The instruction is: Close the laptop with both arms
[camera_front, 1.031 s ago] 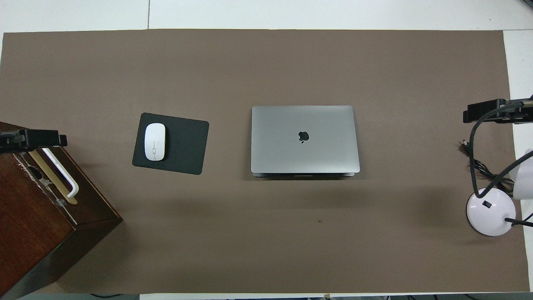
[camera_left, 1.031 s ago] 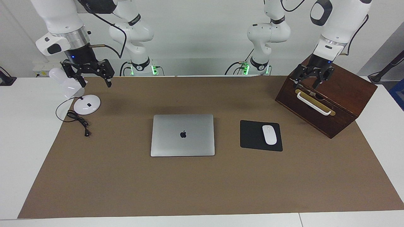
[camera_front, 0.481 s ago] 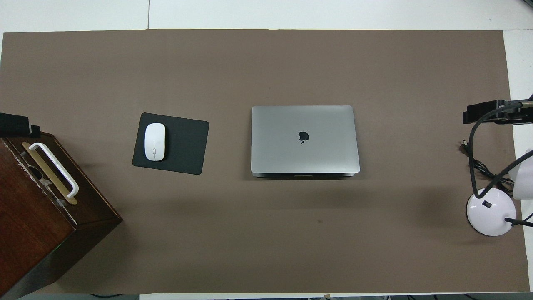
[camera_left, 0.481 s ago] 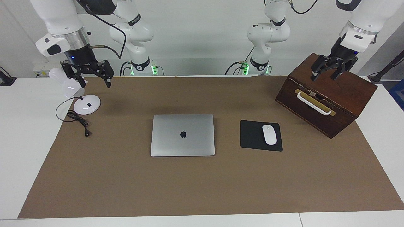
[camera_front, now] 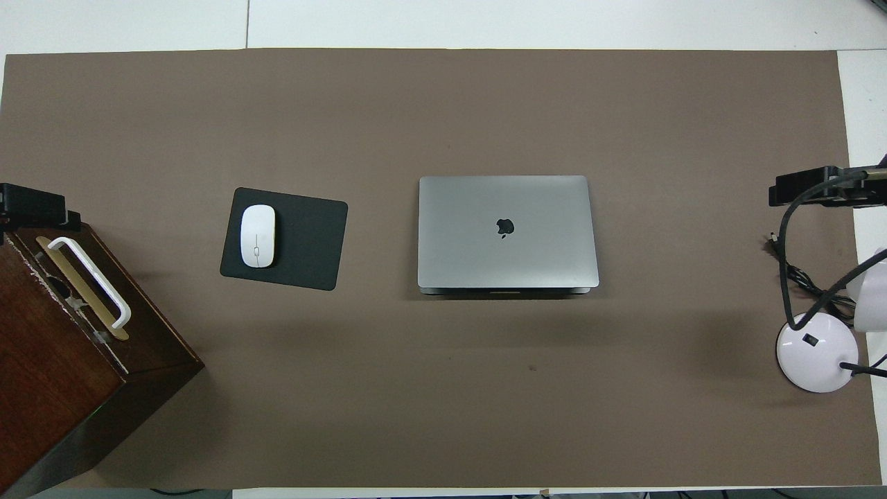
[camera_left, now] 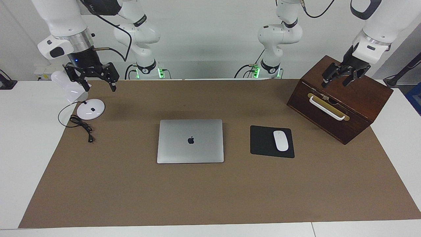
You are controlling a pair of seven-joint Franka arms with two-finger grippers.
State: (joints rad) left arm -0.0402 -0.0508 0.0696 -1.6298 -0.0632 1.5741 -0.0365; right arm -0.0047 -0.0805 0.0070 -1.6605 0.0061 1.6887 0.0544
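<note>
Laptop [camera_left: 190, 141] seen lid-down, flat on mat: closing judged done. Left gripper [camera_left: 342, 77] spread, raised over box [camera_left: 361, 95]; right gripper [camera_left: 92, 78] spread, raised over lamp [camera_left: 79, 95]; nothing held.

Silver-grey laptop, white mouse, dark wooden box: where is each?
Silver-grey laptop [camera_left: 190, 141]: facing view, middle of shut lid.
White mouse [camera_left: 281, 140]: facing view, middle of its top.
Dark wooden box [camera_left: 365, 89]: facing view, top panel.
</note>
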